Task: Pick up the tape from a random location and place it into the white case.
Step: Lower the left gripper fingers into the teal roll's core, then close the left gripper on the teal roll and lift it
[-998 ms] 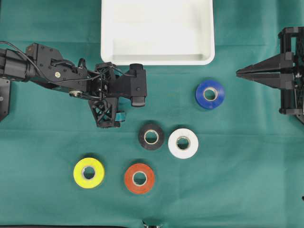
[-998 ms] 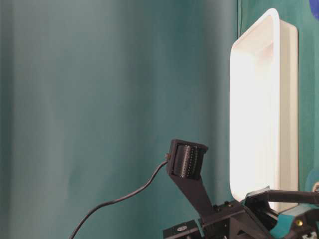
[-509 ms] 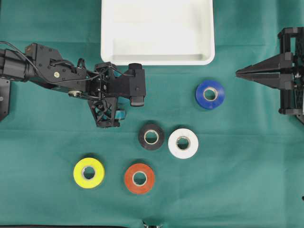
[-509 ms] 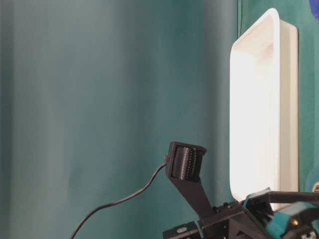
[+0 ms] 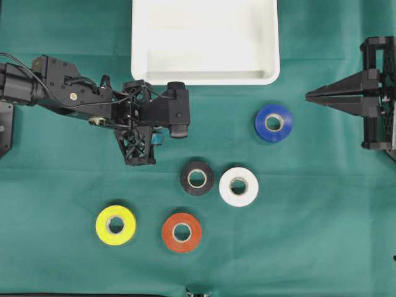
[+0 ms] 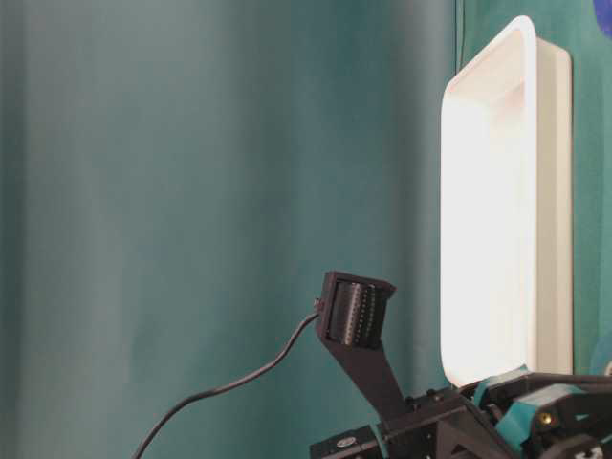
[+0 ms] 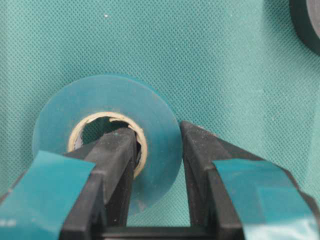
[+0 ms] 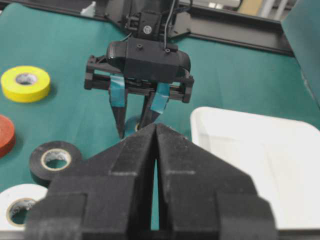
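The left hand [image 7: 157, 150] had clamped the teal tape roll [image 7: 107, 135], one finger [image 7: 117, 170] in its core and the other against its outer wall, the roll flat on the green tabletop [image 5: 297, 216]. The white case [image 5: 204, 40] lay at the hand's one o'clock overhead, nearby. The right hand [image 5: 307, 96] hung fully closed and empty, just beside the blue roll [image 5: 273, 122] at its three o'clock.

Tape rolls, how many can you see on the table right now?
6: yellow roll, orange roll, black roll, white roll, blue roll, and a teal roll clamped in the left gripper, mostly hidden from overhead.
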